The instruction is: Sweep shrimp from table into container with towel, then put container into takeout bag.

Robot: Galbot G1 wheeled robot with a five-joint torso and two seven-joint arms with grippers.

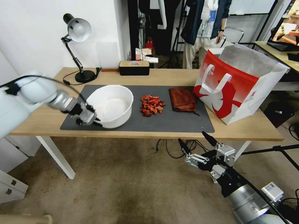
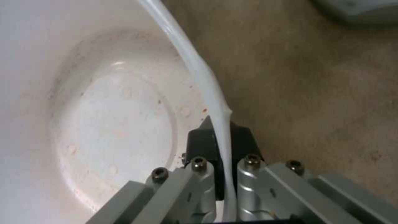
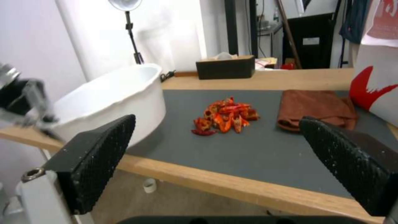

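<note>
The white container [image 1: 112, 105] is held tilted above the left of the dark mat [image 1: 180, 124] on the table [image 1: 249, 127]. My left gripper [image 1: 93, 119] is shut on its near rim. In the left wrist view the fingers [image 2: 199, 143] pinch the thin rim [image 2: 207, 84], which bends at the grip. A pile of red shrimp [image 1: 151, 105] lies mid-mat, with the brown towel [image 1: 183, 99] just to its right. The red and white takeout bag [image 1: 236, 84] stands open at the table's right end. My right gripper [image 1: 196, 141] is open in front of the table, higher than its top, facing the shrimp [image 3: 224, 116] and towel [image 3: 317, 107].
A desk lamp [image 1: 78, 31] and a black tissue box [image 1: 134, 67] stand along the table's back edge. Cables hang under the table. Another desk [image 1: 280, 53] lies to the far right.
</note>
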